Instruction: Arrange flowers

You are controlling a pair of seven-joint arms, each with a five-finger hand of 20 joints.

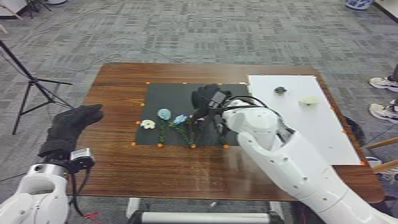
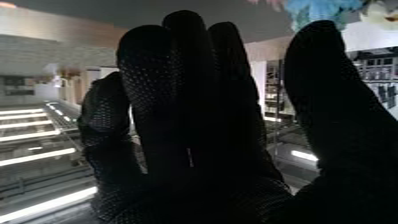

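Note:
In the head view, my right hand (image 1: 206,99) is over the right half of the black mat (image 1: 176,95). On the mat's left part lie a white flower (image 1: 147,124), a light blue flower (image 1: 164,114) and a blue flower (image 1: 180,119), their stems pointing toward the near edge. Another stem (image 1: 193,136) lies beside them, partly hidden by the hand. In the right wrist view, my right hand (image 2: 191,110) has straight fingers with the thumb apart, holding nothing; blue petals (image 2: 318,11) are beyond the thumb. My left hand (image 1: 75,122) is at the table's left edge, fingers extended.
A white board (image 1: 302,125) on the table's right side carries a small dark object (image 1: 281,90) and a cream-coloured object (image 1: 308,101). Orange markers line the mat and board. A black tripod (image 1: 34,80) stands left of the brown table (image 1: 124,175).

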